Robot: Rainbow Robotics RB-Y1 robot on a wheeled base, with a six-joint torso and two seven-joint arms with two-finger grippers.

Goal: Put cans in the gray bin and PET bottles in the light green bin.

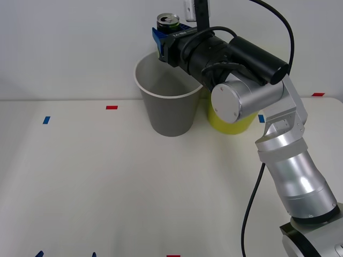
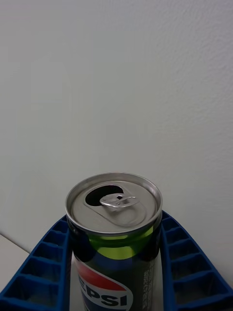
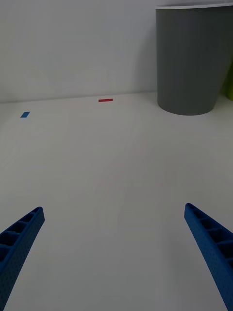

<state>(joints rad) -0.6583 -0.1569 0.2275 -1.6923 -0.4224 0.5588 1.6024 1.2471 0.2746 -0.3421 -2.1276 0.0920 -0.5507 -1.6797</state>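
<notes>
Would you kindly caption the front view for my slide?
Right hand holds the can upright above the gray bin.

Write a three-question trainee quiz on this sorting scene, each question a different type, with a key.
1. True or false: the right hand holds the can upright above the far rim of the gray bin.
2. Multiple choice: where is the light green bin?
A. Beside the gray bin, on the robot's right, partly hidden by the right arm
B. On the gray bin's left
C. Lying tipped over at the table's near edge
3. Fill in: the left hand hangs low over the bare white table with its fingers ____.

Key: 1 true; 2 A; 3 open.
</notes>
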